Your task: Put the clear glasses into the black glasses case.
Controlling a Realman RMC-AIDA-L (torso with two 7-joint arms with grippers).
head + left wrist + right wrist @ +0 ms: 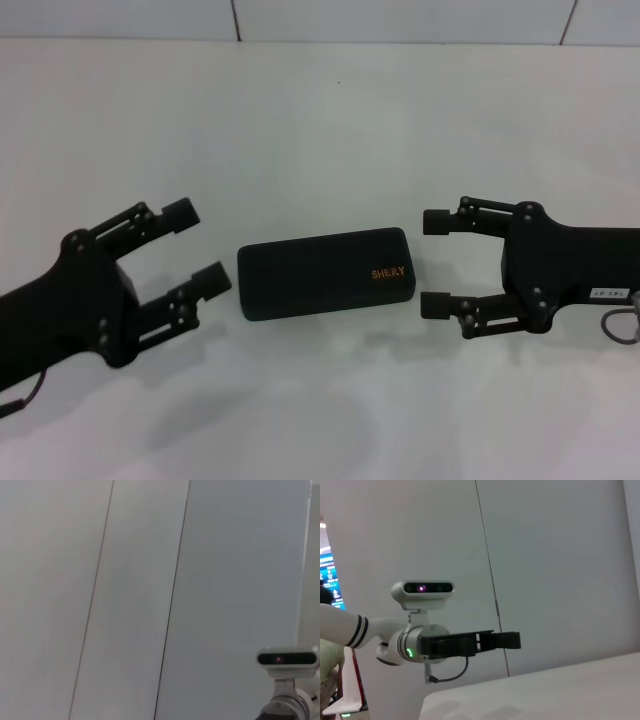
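Note:
The black glasses case [322,273] lies flat on the white table [320,120] with its lid down, orange lettering near its right end. My left gripper [200,245] hovers open just left of the case, pointing toward it, with nothing between its fingers. My right gripper [432,263] is open just right of the case, also holding nothing, its fingers level with the case's right end. The right wrist view shows the left gripper [512,640] side-on above the table. The clear glasses are not in view in any frame.
A panelled grey wall [400,20] runs behind the table's far edge. The right arm's wrist camera [287,658] shows in the left wrist view, against the wall panels.

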